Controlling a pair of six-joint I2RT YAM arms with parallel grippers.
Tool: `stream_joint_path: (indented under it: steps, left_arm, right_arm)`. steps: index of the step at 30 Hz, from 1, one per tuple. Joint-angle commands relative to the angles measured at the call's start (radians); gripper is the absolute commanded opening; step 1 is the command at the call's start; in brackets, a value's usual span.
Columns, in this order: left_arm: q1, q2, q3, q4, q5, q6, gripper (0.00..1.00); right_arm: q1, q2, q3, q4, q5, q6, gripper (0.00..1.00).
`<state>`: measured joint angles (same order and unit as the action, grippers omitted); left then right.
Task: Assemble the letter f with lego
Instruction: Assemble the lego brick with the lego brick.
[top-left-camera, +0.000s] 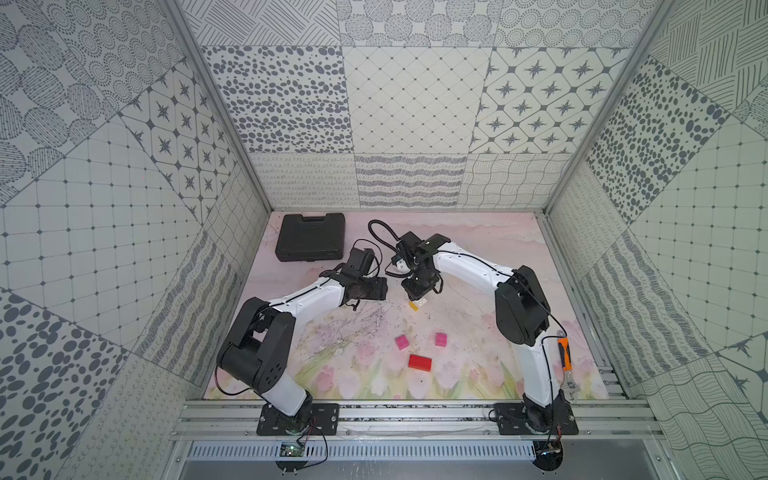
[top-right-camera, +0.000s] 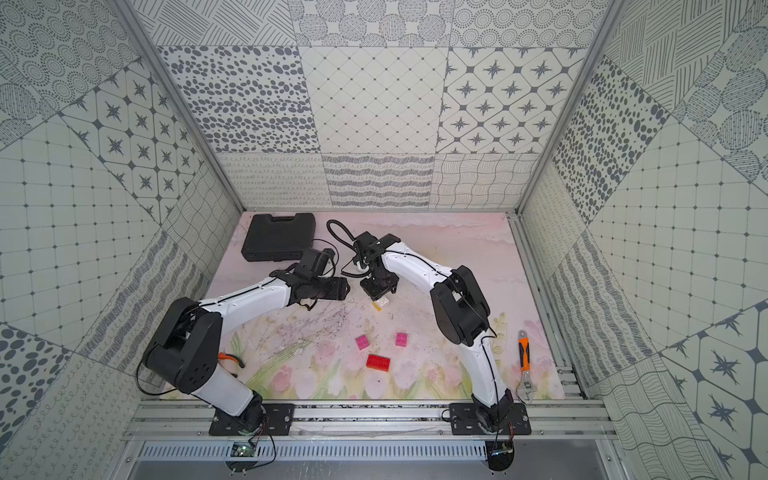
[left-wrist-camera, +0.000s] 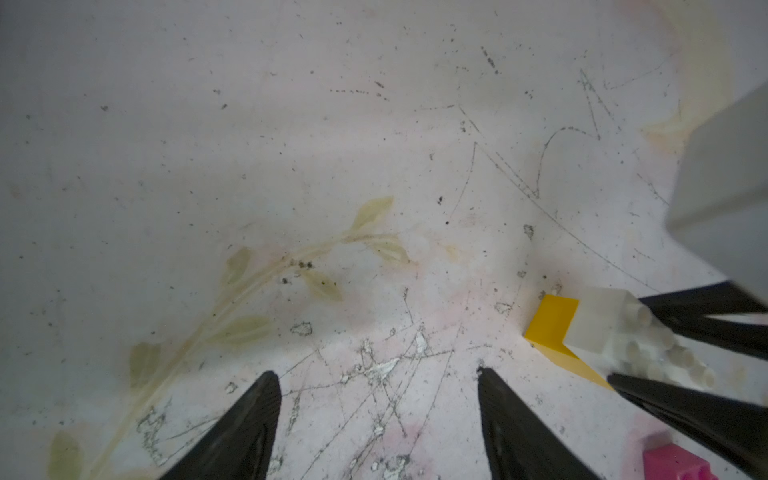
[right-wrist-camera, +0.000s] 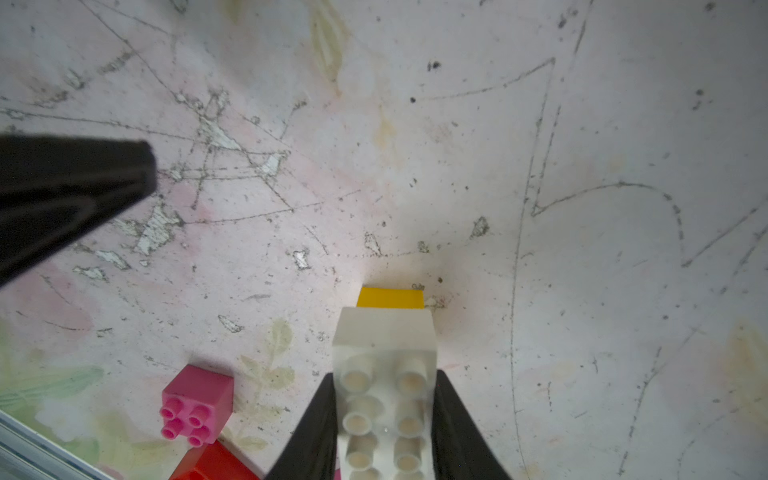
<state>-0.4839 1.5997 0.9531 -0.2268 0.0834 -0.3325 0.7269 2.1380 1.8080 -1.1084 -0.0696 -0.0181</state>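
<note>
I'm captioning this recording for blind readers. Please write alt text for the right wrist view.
The right gripper is shut on a white brick, with a yellow brick peeking out beneath its far end. A pink brick and part of a red brick lie beside it on a scratched, flowery mat.

One red brick; two pink bricks just beyond the red brick; one white brick and one yellow brick, touching each other, farther beyond it; one black case, far beyond it to the left; one orange-handled wrench, well off to its right; two robot arms
</note>
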Motion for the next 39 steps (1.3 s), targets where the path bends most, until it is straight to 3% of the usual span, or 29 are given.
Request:
stream_joint_path:
  steps: [1, 14, 28, 39]
  left_arm:
    - [0.002, -0.006, -0.005, 0.035, 0.010, 0.001, 0.76]
    - [0.002, -0.004, -0.003, 0.034, 0.011, 0.006, 0.75]
    - [0.002, -0.011, 0.003, 0.020, 0.004, 0.008, 0.75]
    - [0.002, -0.009, 0.005, 0.018, 0.008, 0.006, 0.75]
  right_arm:
    - [0.009, 0.041, -0.041, 0.002, 0.019, 0.018, 0.31]
    - [0.010, 0.051, -0.069, 0.015, 0.040, 0.030, 0.30]
    - [0.012, 0.002, -0.203, 0.139, 0.059, 0.092, 0.25]
    - [0.012, -0.044, -0.193, 0.143, 0.088, 0.099, 0.34]
